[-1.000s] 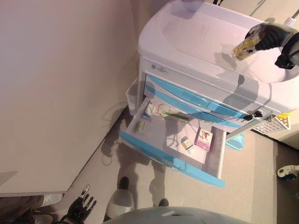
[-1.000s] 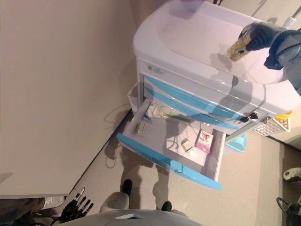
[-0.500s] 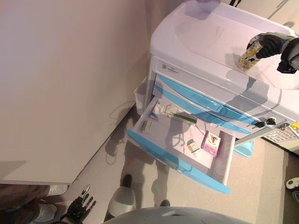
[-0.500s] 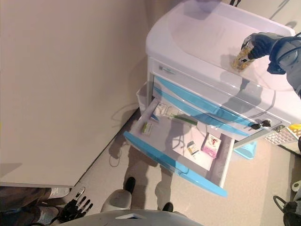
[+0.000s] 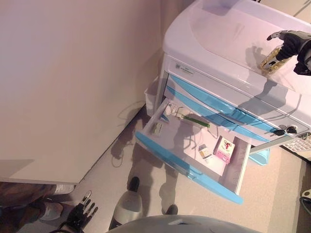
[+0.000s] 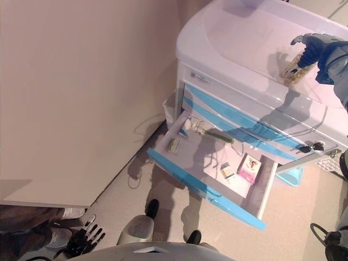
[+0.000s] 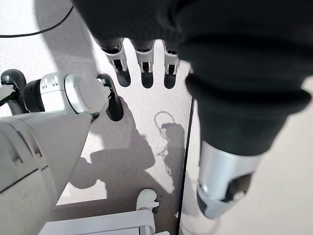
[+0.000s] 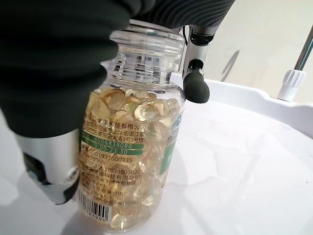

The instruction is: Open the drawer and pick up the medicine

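Surface: the white cabinet top (image 5: 228, 34) is carrying the bottle; it is smooth, with a raised rim.
Cabinet: the white cabinet (image 6: 255, 103) with blue drawer fronts is standing against a plain beige wall (image 5: 73, 82).
Floor: a pale speckled floor (image 6: 293, 217) is lying in front of it.
Drawer: the open drawer (image 5: 194, 150) is holding a pink box (image 5: 225, 149), small packets and a green strip.
Medicine: the clear bottle of yellow capsules (image 8: 134, 142) is standing on the cabinet top, near its right end.
Right hand: the right hand (image 5: 286, 41) is opening its fingers to let go of the bottle.
Left hand: the left hand (image 5: 81, 214) is hanging low by the floor, fingers straight and apart.
Writing: the bottle's green label is showing small print and a barcode; I am not reading it.
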### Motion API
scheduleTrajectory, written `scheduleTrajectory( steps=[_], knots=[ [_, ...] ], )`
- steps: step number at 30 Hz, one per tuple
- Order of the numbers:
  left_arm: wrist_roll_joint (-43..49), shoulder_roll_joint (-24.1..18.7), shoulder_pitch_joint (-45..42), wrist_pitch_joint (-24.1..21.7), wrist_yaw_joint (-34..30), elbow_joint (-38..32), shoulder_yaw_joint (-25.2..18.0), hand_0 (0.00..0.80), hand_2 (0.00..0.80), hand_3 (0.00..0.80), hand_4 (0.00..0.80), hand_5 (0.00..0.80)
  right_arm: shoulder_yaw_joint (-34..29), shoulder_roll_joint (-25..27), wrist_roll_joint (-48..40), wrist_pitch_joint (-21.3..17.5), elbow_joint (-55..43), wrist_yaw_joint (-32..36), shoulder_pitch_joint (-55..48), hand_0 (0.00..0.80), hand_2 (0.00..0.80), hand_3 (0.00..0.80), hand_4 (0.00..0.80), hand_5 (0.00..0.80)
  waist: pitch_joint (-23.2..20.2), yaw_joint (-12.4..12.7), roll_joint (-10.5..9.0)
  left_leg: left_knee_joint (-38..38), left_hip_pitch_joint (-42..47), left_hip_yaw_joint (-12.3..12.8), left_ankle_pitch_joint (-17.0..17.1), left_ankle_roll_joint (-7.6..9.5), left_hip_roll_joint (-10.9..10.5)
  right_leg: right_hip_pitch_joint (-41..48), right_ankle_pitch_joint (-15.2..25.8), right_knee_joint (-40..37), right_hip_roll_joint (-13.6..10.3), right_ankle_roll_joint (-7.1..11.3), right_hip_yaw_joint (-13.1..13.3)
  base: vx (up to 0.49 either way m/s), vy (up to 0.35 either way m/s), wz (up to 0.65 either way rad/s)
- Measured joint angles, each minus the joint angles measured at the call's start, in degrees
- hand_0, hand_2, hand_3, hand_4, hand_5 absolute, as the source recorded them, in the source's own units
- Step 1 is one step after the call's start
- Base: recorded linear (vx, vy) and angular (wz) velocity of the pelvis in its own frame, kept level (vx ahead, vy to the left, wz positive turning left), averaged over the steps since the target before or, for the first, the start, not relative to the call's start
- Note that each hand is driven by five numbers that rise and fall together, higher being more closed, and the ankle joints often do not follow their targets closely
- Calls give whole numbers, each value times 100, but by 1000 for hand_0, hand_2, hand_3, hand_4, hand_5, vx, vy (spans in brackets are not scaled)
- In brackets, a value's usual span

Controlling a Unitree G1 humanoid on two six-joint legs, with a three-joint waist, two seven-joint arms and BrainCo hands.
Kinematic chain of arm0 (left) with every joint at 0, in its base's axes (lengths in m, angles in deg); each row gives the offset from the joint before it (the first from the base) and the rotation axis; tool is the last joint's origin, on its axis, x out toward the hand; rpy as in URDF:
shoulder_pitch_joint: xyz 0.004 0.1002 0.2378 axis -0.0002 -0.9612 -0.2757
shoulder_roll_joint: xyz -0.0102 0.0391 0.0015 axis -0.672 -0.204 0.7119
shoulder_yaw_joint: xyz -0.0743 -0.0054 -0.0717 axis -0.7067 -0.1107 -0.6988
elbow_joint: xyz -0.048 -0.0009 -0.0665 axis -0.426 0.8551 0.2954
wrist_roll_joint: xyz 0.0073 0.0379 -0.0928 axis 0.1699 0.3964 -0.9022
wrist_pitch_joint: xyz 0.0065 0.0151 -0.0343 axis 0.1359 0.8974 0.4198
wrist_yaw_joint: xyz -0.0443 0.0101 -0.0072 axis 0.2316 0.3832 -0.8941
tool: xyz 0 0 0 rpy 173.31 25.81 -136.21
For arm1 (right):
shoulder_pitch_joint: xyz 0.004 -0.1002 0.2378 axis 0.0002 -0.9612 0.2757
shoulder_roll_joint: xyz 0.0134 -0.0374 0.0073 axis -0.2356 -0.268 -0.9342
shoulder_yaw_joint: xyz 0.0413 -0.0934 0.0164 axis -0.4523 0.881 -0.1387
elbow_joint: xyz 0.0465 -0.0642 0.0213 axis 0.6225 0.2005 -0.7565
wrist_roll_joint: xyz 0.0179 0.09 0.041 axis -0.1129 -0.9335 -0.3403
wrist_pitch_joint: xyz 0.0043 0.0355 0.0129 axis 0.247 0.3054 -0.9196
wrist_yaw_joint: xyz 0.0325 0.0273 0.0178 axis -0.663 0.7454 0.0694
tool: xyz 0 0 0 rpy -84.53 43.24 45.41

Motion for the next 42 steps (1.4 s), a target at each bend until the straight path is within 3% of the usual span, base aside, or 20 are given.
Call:
scheduleTrajectory(
  steps=[10, 23, 29, 35, 37, 40, 42],
  knots=[
    [-1, 8, 16, -3, -8, 1, -1, 0, 0, 0, 0, 0, 325, 104, -149, 11, -369, 241, 283, 0, 0, 0, 0, 0, 53, -79, -74, -11, 31, 84, -3, 0, 15, -27, 19, -1, 1, 5, 113, 5, 3, -3],
    [-1, 42, -34, -38, -7, -18, 1, 0, 0, 0, 0, 0, 1222, 848, -785, 182, -1251, 221, 2038, 0, 0, 0, 0, 0, 30, -440, -116, -137, 254, 296, -1, 2, 43, 4, 55, -2, -2, 14, 327, -14, 17, -10],
    [20, 50, -42, -65, -1, -66, 49, 0, 0, 0, 0, 0, 1493, 986, -1093, 407, -1633, 10, 2575, 0, 0, 0, 0, 0, -146, -675, -241, -210, 341, 472, -1, -2, 106, -24, 69, -9, 36, -5, 468, -32, 8, -14],
    [759, 77, -102, -340, -4, -232, 315, 0, 0, 0, 0, 0, 1597, 1159, -1613, 510, -2352, 7, 2709, 0, 0, 0, 0, 0, -525, -806, -178, -313, 430, 697, -1, -3, 124, -103, 83, 5, 31, 10, 629, -43, 14, -17],
    [1151, 78, -135, -438, -4, -283, 404, 0, 0, 0, 0, 0, 1390, 1314, -1695, 603, -2862, 10, 2548, 0, 0, 0, 0, 0, -589, -965, -134, -334, 453, 728, -1, -3, 124, -115, 87, 2, 24, 16, 659, -48, 13, -15],
    [1556, 105, -146, -549, 7, -286, 509, 0, 0, 0, 0, 0, 490, 1510, -1739, 657, -3539, 1, 1750, 0, 0, 0, 0, 0, -640, -1089, -72, -392, 536, 900, 1, 0, 140, -152, 94, 6, 27, 26, 798, -40, 4, -28],
    [1854, 198, -164, -550, 20, -295, 533, 0, 0, 0, 0, 0, -445, 1681, -1753, 713, -4204, -49, 633, 0, 0, 0, 0, 0, -735, -1267, 29, -419, 548, 986, 5, 11, 141, -205, 153, -3, 3, 47, 825, -56, -2, -26]
  ],
)
